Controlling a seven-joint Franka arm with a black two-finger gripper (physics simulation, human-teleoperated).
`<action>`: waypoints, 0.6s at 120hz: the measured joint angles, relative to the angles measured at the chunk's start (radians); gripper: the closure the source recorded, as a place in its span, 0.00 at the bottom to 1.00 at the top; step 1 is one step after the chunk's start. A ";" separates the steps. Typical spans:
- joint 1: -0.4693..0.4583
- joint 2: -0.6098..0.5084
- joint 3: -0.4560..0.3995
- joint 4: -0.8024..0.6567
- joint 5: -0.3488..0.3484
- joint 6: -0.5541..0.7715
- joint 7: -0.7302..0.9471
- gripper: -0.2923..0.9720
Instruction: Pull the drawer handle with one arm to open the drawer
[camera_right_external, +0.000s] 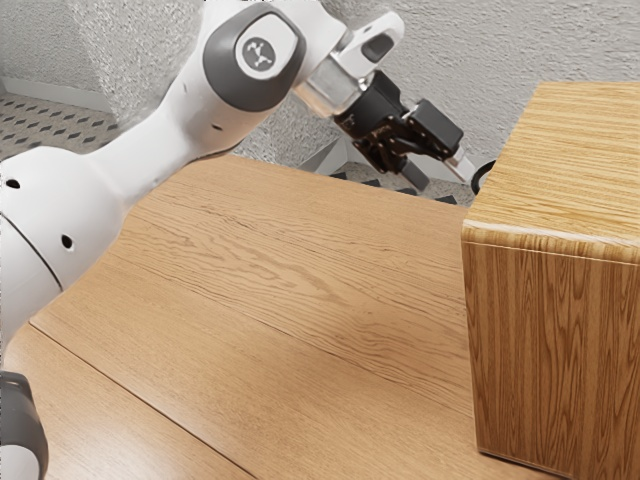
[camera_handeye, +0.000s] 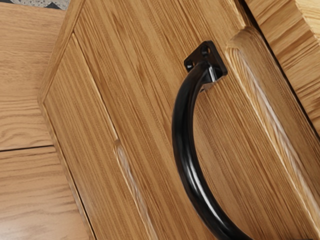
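Note:
A light wooden cabinet (camera_right_external: 560, 270) stands at the exterior view's right. Its drawer front (camera_handeye: 150, 125) faces left toward the arm, and the wrist view looks at it from close by. A black curved handle (camera_handeye: 186, 150) is fixed to that front by a small square mount (camera_handeye: 205, 57); a sliver of the handle (camera_right_external: 482, 177) peeks past the cabinet's left edge. My gripper (camera_right_external: 440, 170) hovers above the table just left of that edge, a short way from the handle. It is open, its two fingers apart with nothing between them.
The wooden table (camera_right_external: 280, 300) stretches in front of the cabinet. A rough grey wall (camera_right_external: 500, 50) rises behind the arm and cabinet. A panel seam (camera_handeye: 125, 170) runs along the cabinet front beside the drawer.

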 joint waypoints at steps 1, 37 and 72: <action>0.000 0.001 0.000 0.000 -0.001 0.000 0.000 0.23; 0.000 0.016 -0.013 0.001 -0.008 0.013 0.005 0.23; 0.001 0.017 -0.013 -0.006 -0.006 0.018 0.008 0.23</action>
